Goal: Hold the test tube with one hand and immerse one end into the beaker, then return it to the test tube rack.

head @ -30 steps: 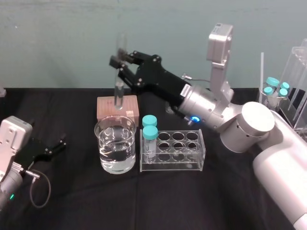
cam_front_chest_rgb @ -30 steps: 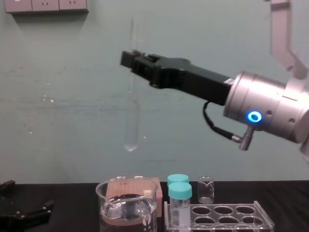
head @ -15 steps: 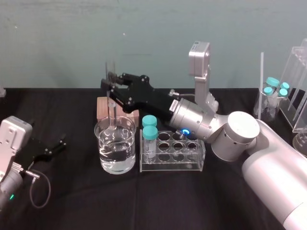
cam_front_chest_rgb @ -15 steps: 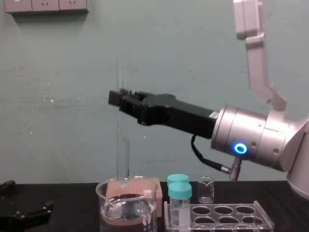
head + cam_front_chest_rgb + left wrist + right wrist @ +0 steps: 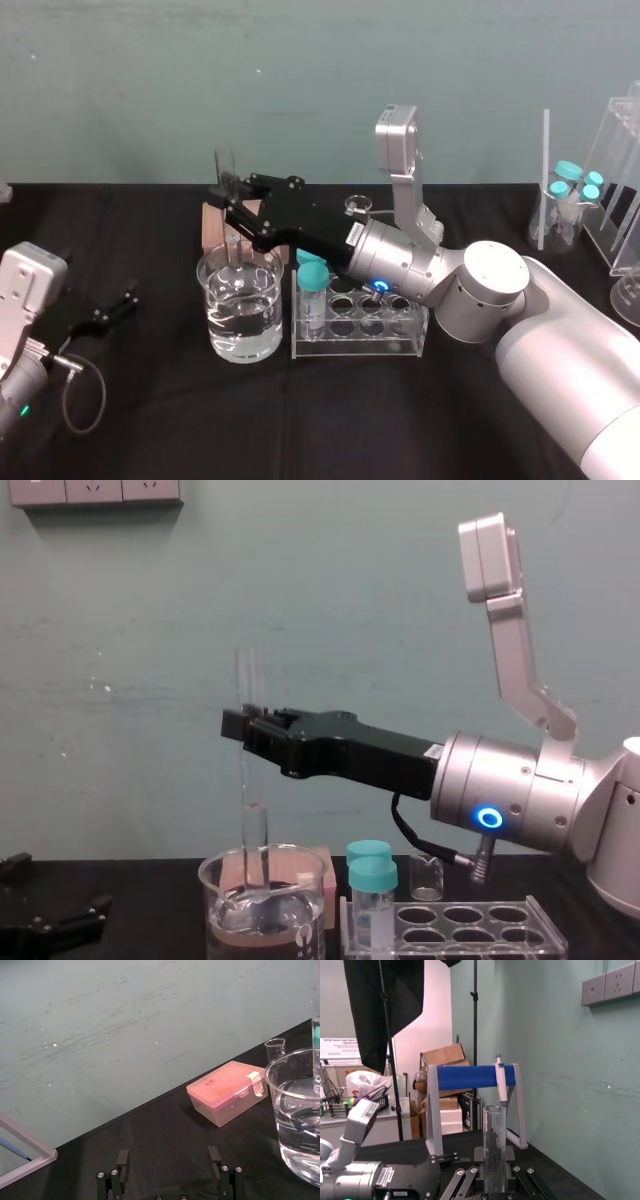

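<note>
The test tube is a long clear glass tube standing upright, and my right gripper is shut on its upper part. Its lower end is at the beaker's mouth, above the water. From the head view, the test tube rises from the beaker's mouth with the right gripper above the rim. The open top of the test tube stands above the gripper's fingers. The test tube rack is just right of the beaker. My left gripper rests open on the table at the far left.
A pink box sits right behind the beaker. Two teal-capped vials stand in the rack's left end. A tiny beaker stands behind the rack. More vials and a clear acrylic stand are at the back right.
My right gripper has come down with the test tube, from high above the table to just over the beaker. The tube's lower end has come down to the beaker's mouth. The left arm has not moved.
</note>
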`<state>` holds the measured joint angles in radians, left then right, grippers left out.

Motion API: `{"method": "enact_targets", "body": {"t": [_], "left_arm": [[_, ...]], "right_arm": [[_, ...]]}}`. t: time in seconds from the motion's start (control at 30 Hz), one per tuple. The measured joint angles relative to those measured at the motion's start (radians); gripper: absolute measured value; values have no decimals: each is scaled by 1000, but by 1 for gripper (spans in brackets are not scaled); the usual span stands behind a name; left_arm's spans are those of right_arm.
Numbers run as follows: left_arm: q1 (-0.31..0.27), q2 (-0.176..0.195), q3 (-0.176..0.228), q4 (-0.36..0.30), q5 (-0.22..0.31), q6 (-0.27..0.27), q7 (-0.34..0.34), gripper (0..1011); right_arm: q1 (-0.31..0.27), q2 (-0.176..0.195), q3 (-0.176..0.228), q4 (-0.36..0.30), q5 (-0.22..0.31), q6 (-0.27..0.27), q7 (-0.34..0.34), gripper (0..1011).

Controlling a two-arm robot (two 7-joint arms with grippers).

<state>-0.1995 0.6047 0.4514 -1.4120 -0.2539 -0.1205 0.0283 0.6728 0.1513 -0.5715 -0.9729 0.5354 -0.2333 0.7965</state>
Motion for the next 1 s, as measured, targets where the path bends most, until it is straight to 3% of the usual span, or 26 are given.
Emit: {"method": "enact_targets", "body": {"t": [1.0], "left_arm": [[0,0,0,0,0,0,0,1000]], "right_arm": [[-7,-1,0,36,-16,35,-9,226]]}}
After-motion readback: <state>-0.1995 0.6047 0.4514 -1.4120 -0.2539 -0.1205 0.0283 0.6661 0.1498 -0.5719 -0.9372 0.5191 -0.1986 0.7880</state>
